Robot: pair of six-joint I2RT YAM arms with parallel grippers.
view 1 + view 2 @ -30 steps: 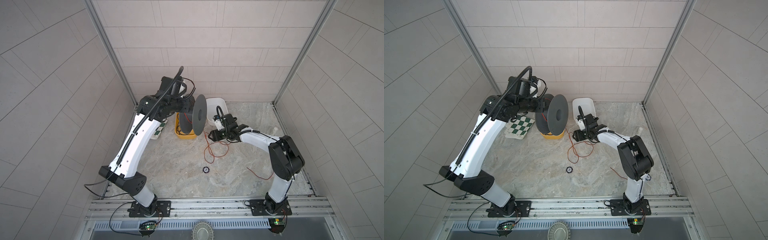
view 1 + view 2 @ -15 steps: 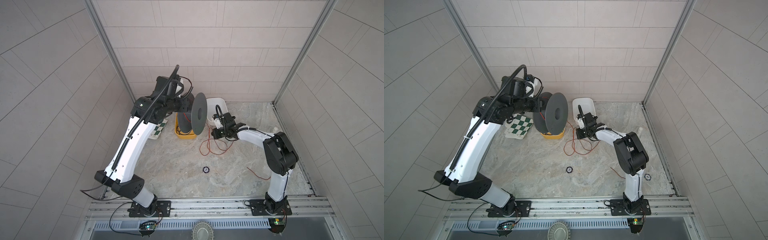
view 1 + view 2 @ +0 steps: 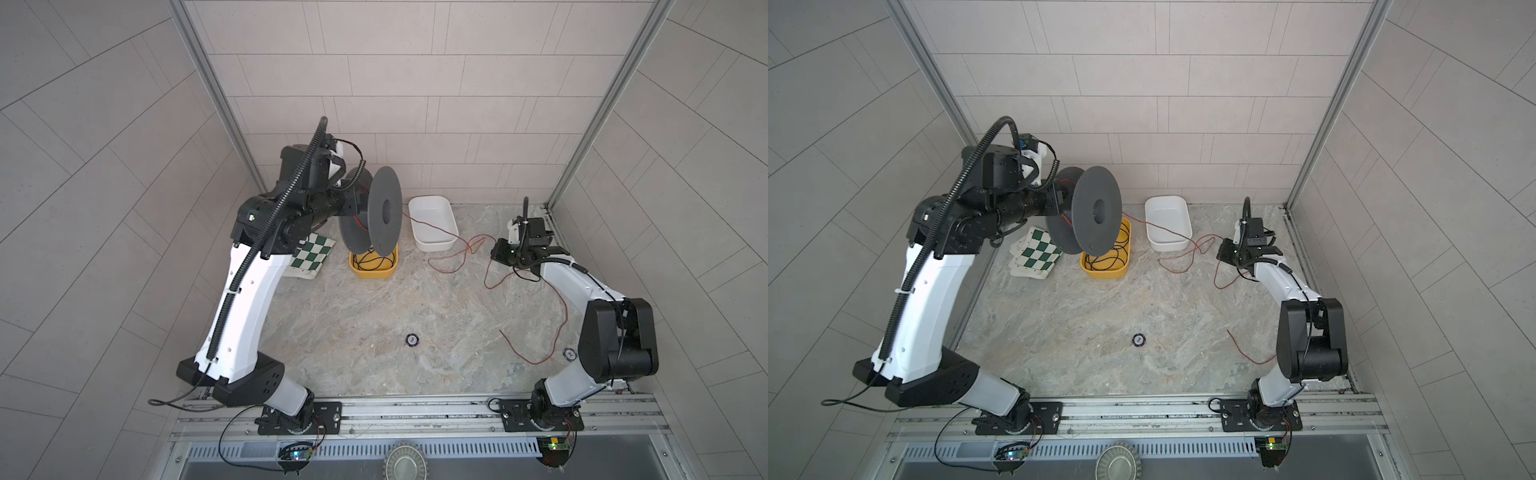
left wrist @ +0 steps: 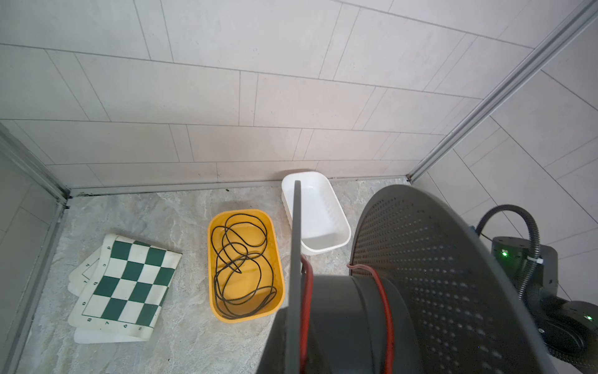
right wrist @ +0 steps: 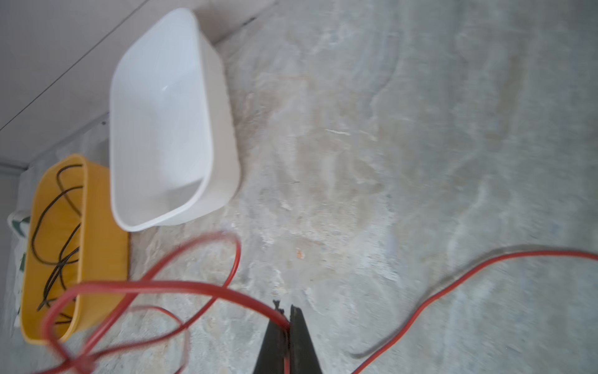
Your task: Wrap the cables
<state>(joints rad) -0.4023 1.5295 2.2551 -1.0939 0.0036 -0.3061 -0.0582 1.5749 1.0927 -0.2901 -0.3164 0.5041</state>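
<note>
The left claw is closed on the dark spool and holds it in the air at about 11 o'clock on the desk, right above the yellow tray with its coil of black cable. The red wire has only a turn or so on the hub. From there it runs out over the white tray at 12 o'clock, drops into loose crossing loops on the desk, and ends in the right claw at 2 o'clock, which is pinched tight on it. The free tail trails off toward 4 o'clock beside the right arm's base. The likeliest trouble is those crossing loops: if the wire is pulled taut quickly, they could cinch into a knot before reaching the hub. The strand hanging over the white tray could also drag or tip it (it looks light and has nothing in it). With so few turns laid, a slack or off-angle feed may let the wire ride over a flange and fall into the yellow tray among the black cable. The wire is very thin, so it might slide through the pinch, and the tail could catch under the right arm.
</note>
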